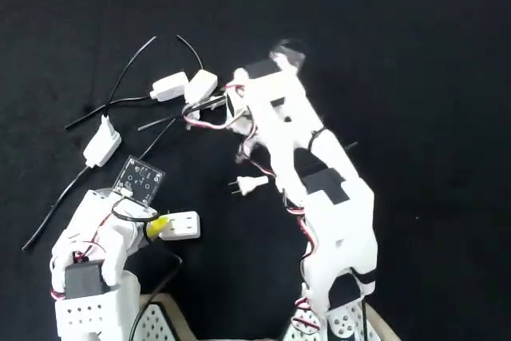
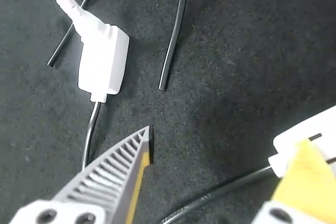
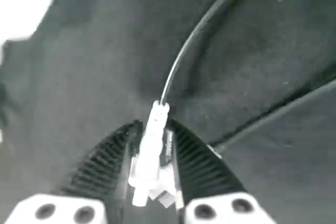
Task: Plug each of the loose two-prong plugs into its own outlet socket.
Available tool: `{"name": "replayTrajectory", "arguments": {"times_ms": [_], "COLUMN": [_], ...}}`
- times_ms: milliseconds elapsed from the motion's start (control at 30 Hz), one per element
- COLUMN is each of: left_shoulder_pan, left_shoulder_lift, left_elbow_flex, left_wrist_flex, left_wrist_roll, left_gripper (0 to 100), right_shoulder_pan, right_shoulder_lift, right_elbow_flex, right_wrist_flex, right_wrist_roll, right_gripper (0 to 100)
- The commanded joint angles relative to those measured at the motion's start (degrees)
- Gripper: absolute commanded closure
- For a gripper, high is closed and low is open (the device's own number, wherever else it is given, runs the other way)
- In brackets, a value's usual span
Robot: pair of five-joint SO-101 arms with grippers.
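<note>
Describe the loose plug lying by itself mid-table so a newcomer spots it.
Find the right arm stretched up the middle of the black table. Beside its midsection, on the side facing the left arm, lies a small white two-prong plug. Unlike the corded white pieces clustered farther up, it lies alone, with both prongs bare and pointing toward the left arm's side.

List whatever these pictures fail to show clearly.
Right wrist view: prongs of the plug, hidden between the right claw's fingers.
Left wrist view: outlet socket, cut off by the edge and the left claw's yellow finger.
High view: white cord-end piece, too small to tell plug from socket.
</note>
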Motion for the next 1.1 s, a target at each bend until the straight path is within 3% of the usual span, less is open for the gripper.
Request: {"name": "replayTrajectory", "arguments": {"times_ms": [0, 200, 567, 733, 933, 1067], "left_shoulder_pan": [0.13, 0.22, 0.22, 0.22, 0.22, 0.22], "left_shoulder_lift": [0.62, 0.62, 0.62, 0.62, 0.62, 0.62], "left_elbow_flex": [1.45, 1.45, 1.45, 1.45, 1.45, 1.45], "left_wrist_flex": [-0.26, -0.26, -0.26, -0.26, -0.26, -0.26], "left_wrist_roll": [-0.79, -0.79, -0.79, -0.79, -0.79, -0.79], "left_gripper": [60, 60, 60, 60, 60, 60], "right_shoulder_pan": [-1.32, -5.98, -10.64, -10.55, -10.73, -10.37], "right_shoulder_lift": [-2.42, -1.71, 7.96, 11.74, 14.81, 16.75], "right_elbow_flex": [-11.91, -13.67, -6.29, -7.08, -11.30, -13.76], "right_wrist_flex": [10.90, 12.75, 7.82, 7.74, 12.57, 13.01], "right_wrist_roll": [16.88, 44.57, 69.27, 70.95, 70.95, 70.95], "right_gripper": [98.7, 98.7, 98.3, 96.5, 81.2, 85.2]}}
